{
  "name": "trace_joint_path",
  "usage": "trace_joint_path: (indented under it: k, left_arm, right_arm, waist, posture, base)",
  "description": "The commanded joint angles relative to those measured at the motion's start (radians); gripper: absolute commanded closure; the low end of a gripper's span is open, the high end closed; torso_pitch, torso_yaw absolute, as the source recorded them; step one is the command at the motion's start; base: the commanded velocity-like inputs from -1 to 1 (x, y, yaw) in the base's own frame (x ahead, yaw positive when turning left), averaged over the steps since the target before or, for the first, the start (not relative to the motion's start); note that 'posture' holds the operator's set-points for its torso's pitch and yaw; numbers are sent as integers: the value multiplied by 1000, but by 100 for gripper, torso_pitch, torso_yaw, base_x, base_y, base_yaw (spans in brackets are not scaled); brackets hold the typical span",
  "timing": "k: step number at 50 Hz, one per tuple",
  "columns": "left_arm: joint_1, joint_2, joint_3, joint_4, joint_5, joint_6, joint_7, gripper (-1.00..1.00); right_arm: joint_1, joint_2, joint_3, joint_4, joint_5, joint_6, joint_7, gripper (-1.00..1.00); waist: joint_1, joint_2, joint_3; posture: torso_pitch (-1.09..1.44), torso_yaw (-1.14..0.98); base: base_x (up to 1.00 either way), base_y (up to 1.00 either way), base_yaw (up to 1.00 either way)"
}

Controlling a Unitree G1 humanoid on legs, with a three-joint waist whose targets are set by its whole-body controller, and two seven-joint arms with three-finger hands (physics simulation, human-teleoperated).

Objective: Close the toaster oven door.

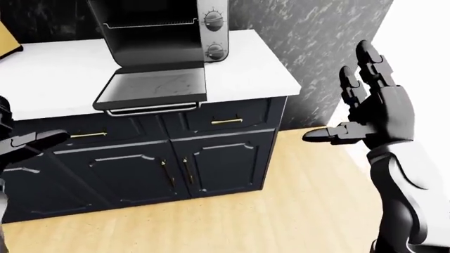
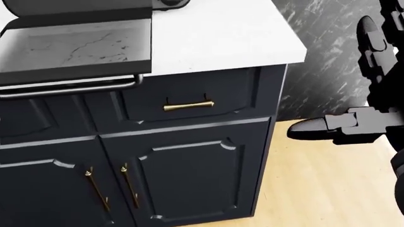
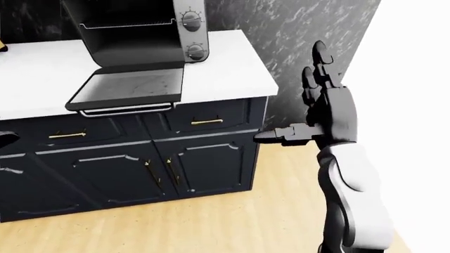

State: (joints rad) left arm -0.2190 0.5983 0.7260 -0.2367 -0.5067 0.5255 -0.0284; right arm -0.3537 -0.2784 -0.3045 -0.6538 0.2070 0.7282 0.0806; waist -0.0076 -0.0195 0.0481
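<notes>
The black toaster oven with two round silver knobs [image 1: 175,31] sits on the white marble worktop [image 1: 239,68], and its glass-panelled door [image 1: 153,89] hangs fully open, lying flat and jutting out past the worktop edge, its long silver bar handle [image 1: 151,109] showing just under the lip. Below it, the dark navy cabinet [image 1: 211,158] shows brass pulls on drawers and doors. The robot's black right hand [image 1: 369,108] is up at the right of the left-eye view, well apart from the door, fingers [image 1: 371,60] spread wide and pointing upward, thumb stuck out toward the cabinet, gripping nothing. The left hand [image 1: 21,145] pokes in at the left edge, only partly in view, so how far it's open can't be told; it holds nothing visible. Pale wooden floor [image 1: 281,211] lies below
</notes>
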Motion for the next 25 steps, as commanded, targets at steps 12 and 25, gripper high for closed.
trace_joint_path:
  k: [12,25]
  left_arm:
    - [-23,41,26,-26,-5,-28,2,-100]
    - [-24,44,30,-32,-12,-19,6,-100]
  right_arm:
    - [-26,-11,3,-35,6,-20,-6,-100]
    - [-23,-10,6,-35,1,-24,-4,-100]
  waist:
    - [2,98,-19]
    - [6,6,-21]
  posture:
    - [0,0]
    - [0,0]
  base:
    - [15,13,0]
    - [15,13,0]
